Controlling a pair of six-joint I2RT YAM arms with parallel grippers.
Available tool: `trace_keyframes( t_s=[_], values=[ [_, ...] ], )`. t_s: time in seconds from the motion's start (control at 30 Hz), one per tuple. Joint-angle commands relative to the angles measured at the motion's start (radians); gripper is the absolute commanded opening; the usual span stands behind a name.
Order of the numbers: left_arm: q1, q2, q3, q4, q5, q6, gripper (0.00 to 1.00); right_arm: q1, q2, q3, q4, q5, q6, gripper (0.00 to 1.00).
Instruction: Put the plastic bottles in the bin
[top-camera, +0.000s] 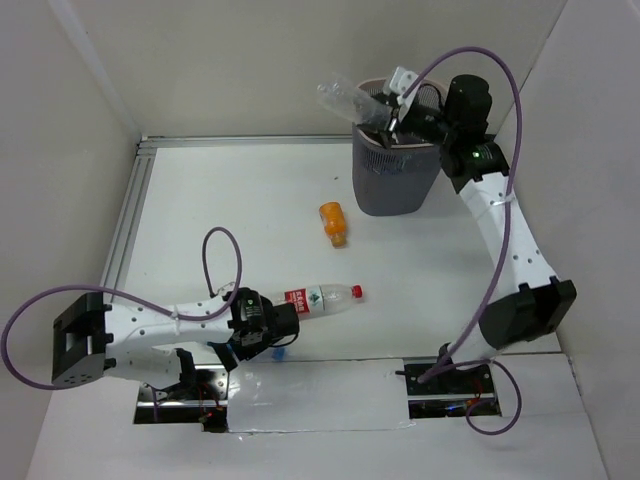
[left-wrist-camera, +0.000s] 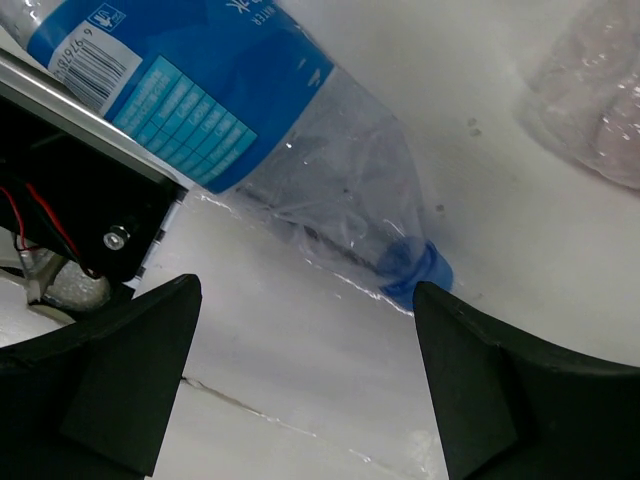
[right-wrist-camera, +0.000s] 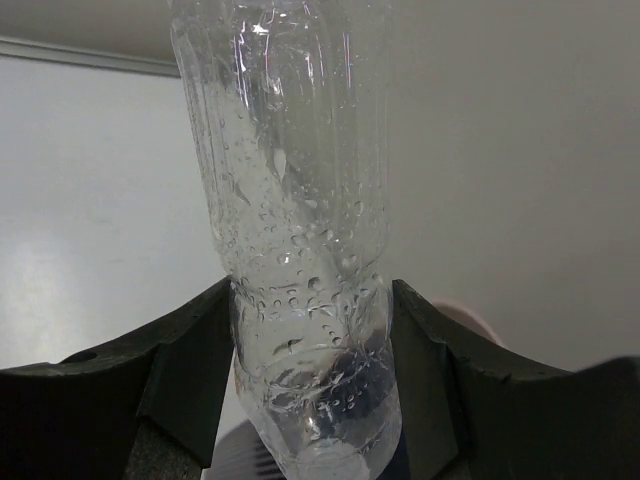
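Gripping clear ribbed plastic bottle (right-wrist-camera: 300, 250) in right tool (right-wrist-camera: 310, 345), above mouth of grey-purple mesh bin (top-camera: 395, 185) at far edge of tabletop (top-camera: 250, 200). Judged: release step. Calls next for opening over mouth. Hovering left tool (left-wrist-camera: 307, 300), spread wide, over blue-labelled clear bottle (left-wrist-camera: 200, 90) by near edge.

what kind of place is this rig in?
Looks like a lab test cell: white panel walls box in a white table, with staged props, a mesh bin and an orange bottle.
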Motion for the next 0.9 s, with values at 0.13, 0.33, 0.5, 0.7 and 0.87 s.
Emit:
trace_keyframes(
  t_s=[0.13,0.33,0.5,0.7,0.87],
  values=[
    [-0.006,0.053,-0.04,0.055,-0.078,-0.02,1.0,-0.138,0.161,0.123,0.12,0.081,0.095,0.44],
    [-0.006,0.102,-0.05,0.084,-0.079,-0.002,1.0,-0.201,0.281,0.241,-0.004,0.037,0.12,1.0],
    [-0.006,0.139,-0.08,0.095,-0.079,-0.001,1.0,-0.221,0.218,0.252,-0.035,-0.051,0.19,1.0],
    [-0.006,0.191,-0.11,0.121,-0.089,-0.001,1.0,-0.23,0.085,0.134,-0.102,-0.186,0.171,1.0],
    [-0.006,0.26,-0.073,0.132,-0.146,0.019,0.91,-0.221,-0.034,-0.017,-0.185,-0.273,0.115,1.0]
  ],
)
